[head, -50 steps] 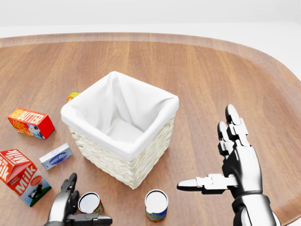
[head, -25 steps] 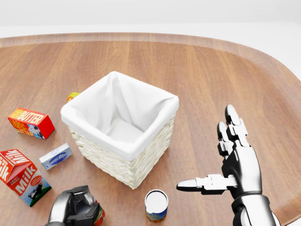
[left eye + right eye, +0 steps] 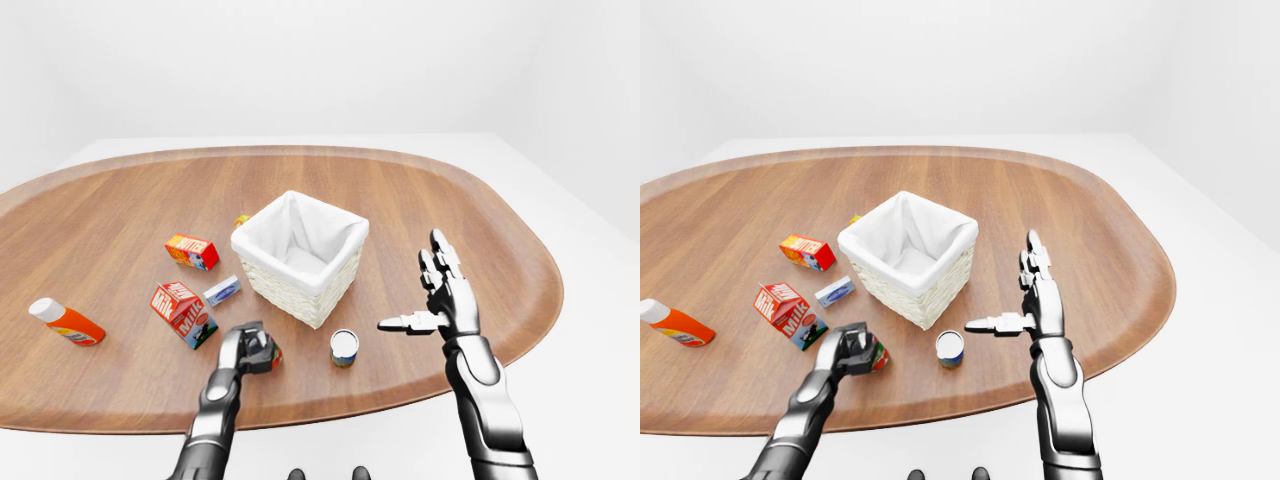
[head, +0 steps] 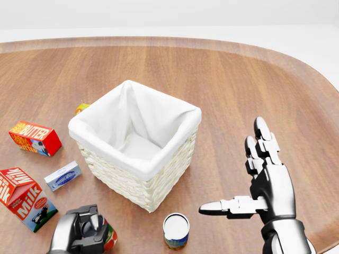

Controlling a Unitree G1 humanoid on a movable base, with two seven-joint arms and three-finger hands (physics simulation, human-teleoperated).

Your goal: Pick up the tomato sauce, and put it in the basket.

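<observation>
The tomato sauce can (image 4: 109, 236), red with a green patch, sits at the bottom left of the head view, tilted in my left hand (image 4: 85, 230). The fingers are wrapped round it and hide most of it. Up and to the right of that hand stands the white-lined wicker basket (image 4: 132, 184), with nothing in it. My right hand (image 4: 241, 177) hovers open at the lower right, fingers spread and thumb pointing left, holding nothing.
A second can (image 4: 176, 230) with a blue and yellow label stands upright between my hands. A milk carton (image 4: 24, 198), a butter box (image 4: 34, 137) and a small blue-white box (image 4: 62, 175) lie left of the basket. An orange bottle (image 3: 65, 322) lies at the table's far left.
My left hand's fingers, open beside the upright can a second ago, have closed round it, and the can now leans over. The right hand has not moved.
</observation>
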